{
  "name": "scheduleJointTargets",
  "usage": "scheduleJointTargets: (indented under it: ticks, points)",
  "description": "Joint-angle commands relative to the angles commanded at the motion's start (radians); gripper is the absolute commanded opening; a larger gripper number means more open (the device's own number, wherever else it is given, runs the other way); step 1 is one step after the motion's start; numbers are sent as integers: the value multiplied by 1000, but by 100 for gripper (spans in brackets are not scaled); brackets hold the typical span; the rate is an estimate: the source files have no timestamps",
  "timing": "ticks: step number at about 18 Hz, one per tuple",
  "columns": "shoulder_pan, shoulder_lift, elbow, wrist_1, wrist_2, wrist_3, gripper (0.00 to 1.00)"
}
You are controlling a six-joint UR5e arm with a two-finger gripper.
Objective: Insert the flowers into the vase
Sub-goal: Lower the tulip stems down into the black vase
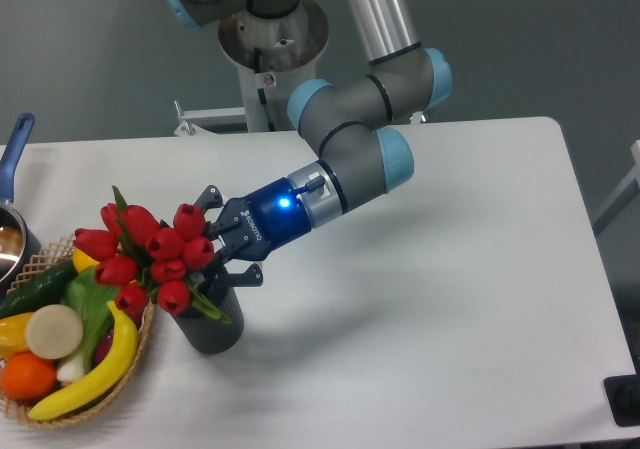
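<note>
The flowers, a bunch of red tulip buds with green leaves, lean to the left above the vase. The vase is a short dark grey cylinder standing on the table right of the basket. The green stems and a leaf reach down to its mouth. My gripper comes in from the upper right and sits just above the vase mouth. It is closed around the stems. The buds hide its fingertips. The lower ends of the stems are hidden inside the vase and behind the gripper.
A woven wicker basket at the front left holds a banana, an orange, a cucumber and a leafy vegetable. It touches or nearly touches the vase. A steel pot with a blue handle stands at the left edge. The arm's base is at the back.
</note>
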Motion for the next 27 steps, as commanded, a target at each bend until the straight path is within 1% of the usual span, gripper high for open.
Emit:
scheduleJointTargets:
  ticks: [4, 6, 8, 14, 16, 18, 19, 21, 22, 25, 26, 27]
  points:
    - [0, -25, -12, -2, 28, 46, 35]
    - [0, -26, -25, 0, 28, 63, 35]
    - [2, -26, -28, -2, 28, 64, 38]
    - [3, -29, -40, 0, 29, 66, 38]
    - [2, -35, -40, 0, 29, 84, 45]
    - [3, -37, -43, 0, 29, 118, 54]
    - [3, -37, -46, 0, 29, 121, 55]
    - [6, -37, -46, 0, 29, 121, 65]
    - [8, -35, -46, 0, 29, 121, 66]
    - [9, -31, -46, 0, 32, 123, 75]
    - [9, -29, -46, 0, 47, 123, 79]
    - [9, -28, -46, 0, 76, 123, 84]
